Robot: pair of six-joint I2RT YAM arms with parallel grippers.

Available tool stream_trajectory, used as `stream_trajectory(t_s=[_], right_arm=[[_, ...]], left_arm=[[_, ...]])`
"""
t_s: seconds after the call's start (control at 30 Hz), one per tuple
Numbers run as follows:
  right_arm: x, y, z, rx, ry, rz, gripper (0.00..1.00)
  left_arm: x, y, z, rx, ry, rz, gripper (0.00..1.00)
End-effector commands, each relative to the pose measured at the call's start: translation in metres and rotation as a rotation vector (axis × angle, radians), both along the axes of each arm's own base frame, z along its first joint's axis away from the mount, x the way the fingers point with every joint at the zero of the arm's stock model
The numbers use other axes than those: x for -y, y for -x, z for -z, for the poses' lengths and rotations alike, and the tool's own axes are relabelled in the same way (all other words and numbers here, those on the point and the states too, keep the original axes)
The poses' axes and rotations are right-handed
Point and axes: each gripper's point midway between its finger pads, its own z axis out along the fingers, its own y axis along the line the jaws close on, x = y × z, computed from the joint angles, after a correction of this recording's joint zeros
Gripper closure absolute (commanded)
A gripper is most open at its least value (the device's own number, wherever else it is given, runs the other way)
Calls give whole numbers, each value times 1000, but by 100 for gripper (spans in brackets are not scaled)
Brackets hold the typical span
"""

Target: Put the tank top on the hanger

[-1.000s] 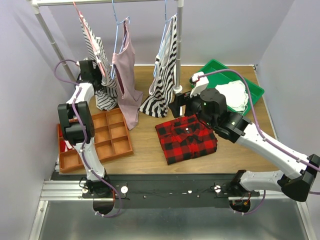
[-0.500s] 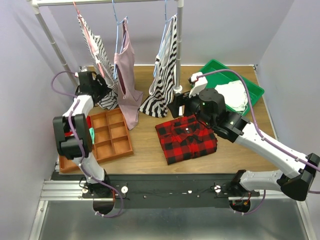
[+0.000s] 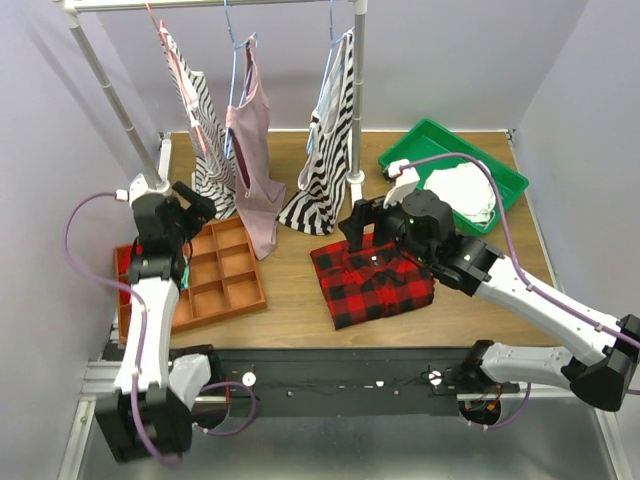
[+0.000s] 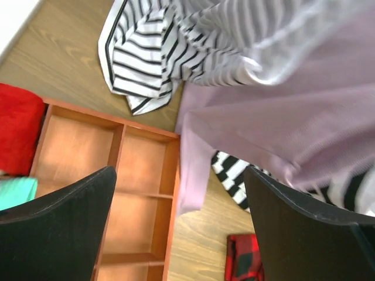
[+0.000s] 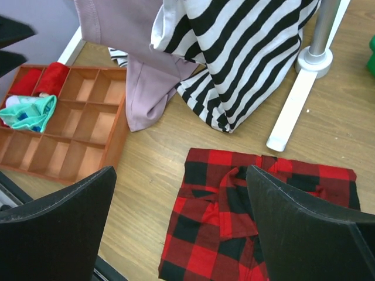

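Observation:
The tank top (image 3: pixel 205 150), white with thin black stripes, hangs on the pink-red wire hanger (image 3: pixel 160 32) at the left end of the rack, and its hem rests on the table. It also shows in the left wrist view (image 4: pixel 140 64). My left gripper (image 3: pixel 195 205) is open and empty, just in front of the tank top's hem and above the orange tray; in the left wrist view (image 4: pixel 179 175) nothing sits between the fingers. My right gripper (image 3: pixel 355 225) is open and empty above the red plaid shirt, as the right wrist view (image 5: pixel 180 170) shows.
A mauve top (image 3: pixel 250 150) and a bold-striped top (image 3: pixel 325 170) hang beside the tank top. A red plaid shirt (image 3: pixel 375 280) lies mid-table. An orange compartment tray (image 3: pixel 215 270) sits at the left and a green tray (image 3: pixel 420 140) with white cloth (image 3: pixel 465 190) at the back right. The rack pole (image 3: pixel 358 90) stands behind.
My left gripper has drawn back from the tank top toward the near side and risen. The right arm has shifted slightly toward the near side.

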Motion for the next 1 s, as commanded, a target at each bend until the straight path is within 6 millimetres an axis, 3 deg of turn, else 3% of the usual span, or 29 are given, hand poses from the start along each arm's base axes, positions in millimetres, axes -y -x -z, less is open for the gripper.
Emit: stream_trajectory(t_s=[0.0, 0.07, 0.17, 0.2, 0.3, 0.33, 0.43, 0.63, 0.67, 0.77, 0.97], right_arm=[[7, 3, 4, -22, -50, 46, 0], [12, 4, 11, -32, -52, 69, 0], [23, 2, 12, -28, -59, 126, 0], [27, 1, 15, -37, -58, 153, 0], [36, 4, 13, -34, -81, 187, 0], [41, 6, 15, -33, -87, 192, 0], [50, 9, 18, -27, -94, 221, 0], [75, 17, 26, -28, -119, 299, 0], [78, 18, 35, -36, -112, 308, 0], [88, 20, 38, -32, -124, 345, 0], [104, 22, 50, -31, -109, 404, 0]], left_arm=[[22, 48, -10, 40, -17, 83, 1], [38, 59, -14, 57, -30, 146, 1], [80, 78, -22, 90, -62, 270, 1], [107, 88, -25, 104, -60, 369, 1], [135, 91, -16, 72, -112, 440, 1], [156, 98, -15, 75, -150, 499, 1], [193, 109, -10, 68, -241, 600, 1], [235, 107, -13, 79, -281, 713, 1], [242, 108, -16, 91, -301, 742, 1], [241, 103, -5, 68, -341, 709, 1], [244, 103, -21, 159, -287, 704, 1]])
